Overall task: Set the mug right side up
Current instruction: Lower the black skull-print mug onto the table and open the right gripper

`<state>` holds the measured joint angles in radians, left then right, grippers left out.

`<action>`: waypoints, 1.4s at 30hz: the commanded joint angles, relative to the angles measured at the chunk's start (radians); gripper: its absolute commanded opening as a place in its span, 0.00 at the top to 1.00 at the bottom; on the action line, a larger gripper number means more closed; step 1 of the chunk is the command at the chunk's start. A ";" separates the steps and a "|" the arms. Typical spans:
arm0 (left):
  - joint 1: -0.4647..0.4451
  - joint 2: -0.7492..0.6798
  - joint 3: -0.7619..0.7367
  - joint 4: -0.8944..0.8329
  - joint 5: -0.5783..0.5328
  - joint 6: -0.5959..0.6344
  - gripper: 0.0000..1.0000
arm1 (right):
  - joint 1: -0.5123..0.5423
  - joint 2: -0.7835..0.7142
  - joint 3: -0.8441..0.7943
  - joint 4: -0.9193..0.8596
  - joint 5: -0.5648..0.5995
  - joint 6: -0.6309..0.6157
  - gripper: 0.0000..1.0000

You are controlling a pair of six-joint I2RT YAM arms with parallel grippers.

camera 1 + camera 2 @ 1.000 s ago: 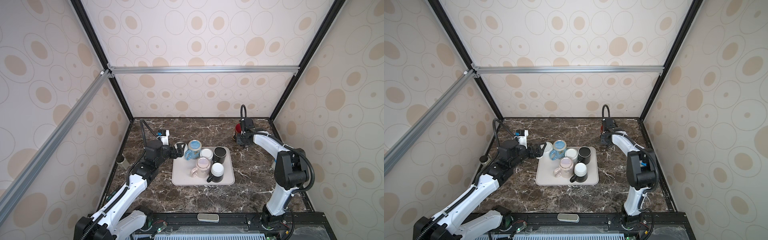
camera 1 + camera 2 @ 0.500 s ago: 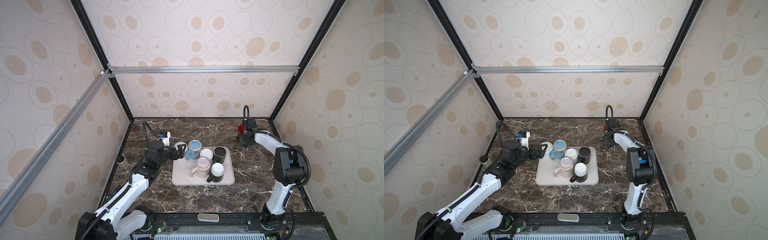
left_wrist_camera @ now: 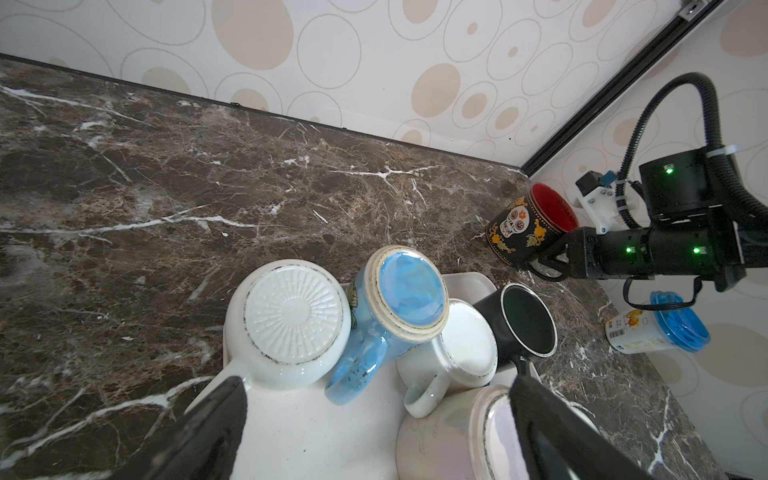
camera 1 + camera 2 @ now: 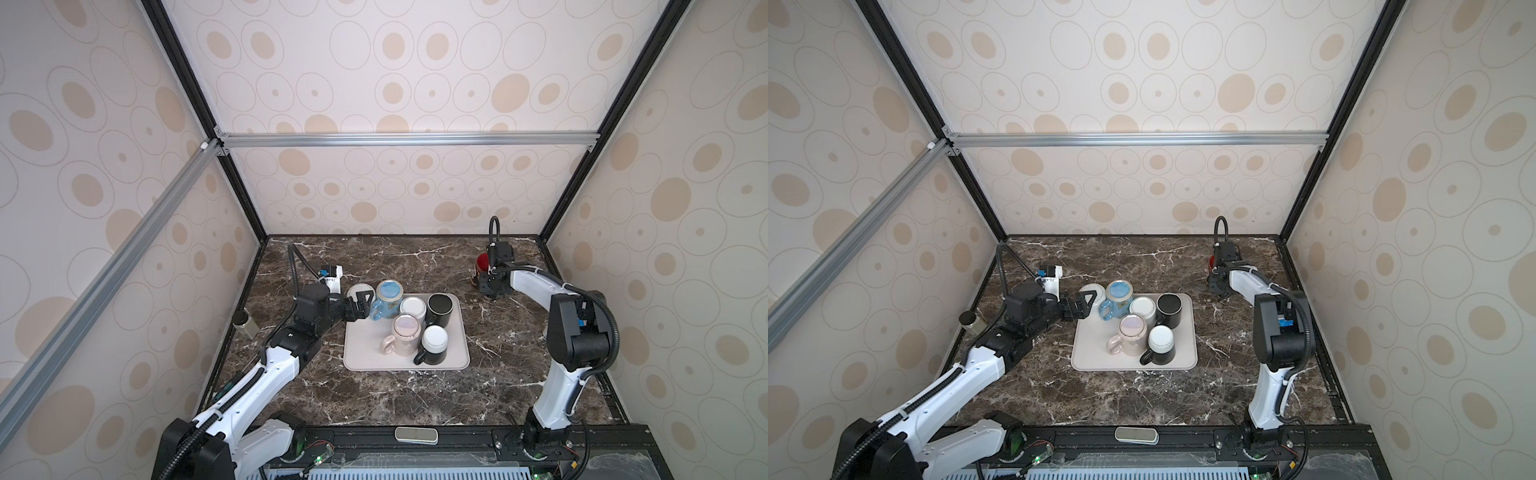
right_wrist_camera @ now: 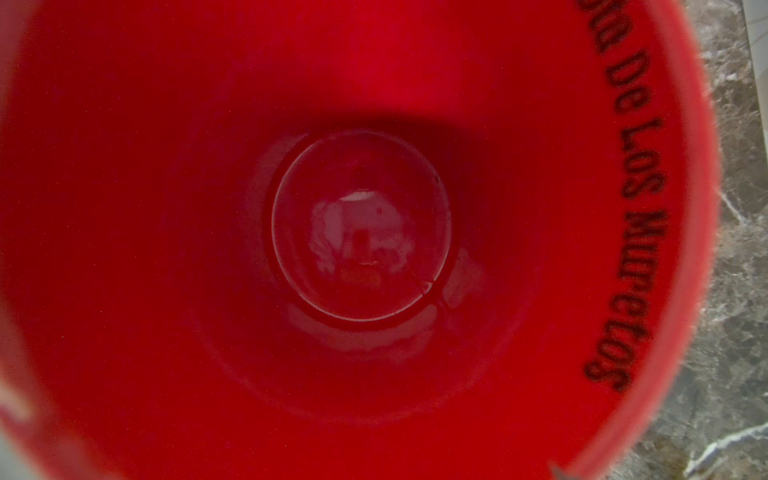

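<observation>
The mug (image 4: 482,262) is black with a skull print and a red inside (image 5: 361,224). It is at the back right of the marble table, tilted with its mouth toward the right wrist camera (image 3: 519,224) (image 4: 1212,261). My right gripper (image 3: 548,259) (image 4: 487,279) is shut on the mug at its handle side. In the right wrist view the red inside hides the jaws. My left gripper (image 4: 362,305) (image 3: 378,382) is open over the tray's back left corner, beside an upside-down white mug (image 3: 293,320).
A grey tray (image 4: 365,353) mid-table holds an upside-down blue mug (image 4: 388,293), white mug (image 4: 412,307), pink mug (image 4: 405,330) and black-and-white mug (image 4: 434,340), plus an upright black mug (image 4: 440,307). A blue-lidded cup (image 3: 656,328) lies by the right wall. A small cylinder (image 4: 245,326) stands at the left edge.
My right gripper has shifted slightly to the right with the mug in it. The left gripper has sunk a little toward the tray's corner and stays open.
</observation>
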<state>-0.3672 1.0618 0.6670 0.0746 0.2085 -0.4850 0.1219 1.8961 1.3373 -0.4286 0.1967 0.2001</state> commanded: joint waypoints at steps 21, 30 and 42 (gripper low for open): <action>-0.007 0.010 -0.004 -0.015 -0.071 -0.015 0.04 | 0.054 -0.448 -0.188 0.011 -0.069 0.126 0.46; -0.159 -0.063 -0.059 -0.109 -0.183 -0.025 0.12 | 0.436 -0.728 -0.341 -0.132 0.068 0.169 0.50; -0.452 -0.145 -0.057 -0.349 -0.299 -0.047 0.24 | 0.619 -0.783 -0.362 -0.304 0.130 0.238 0.50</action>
<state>-0.7994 0.9096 0.5999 -0.2005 -0.0376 -0.5320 0.7292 1.1145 0.9909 -0.6777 0.2947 0.4084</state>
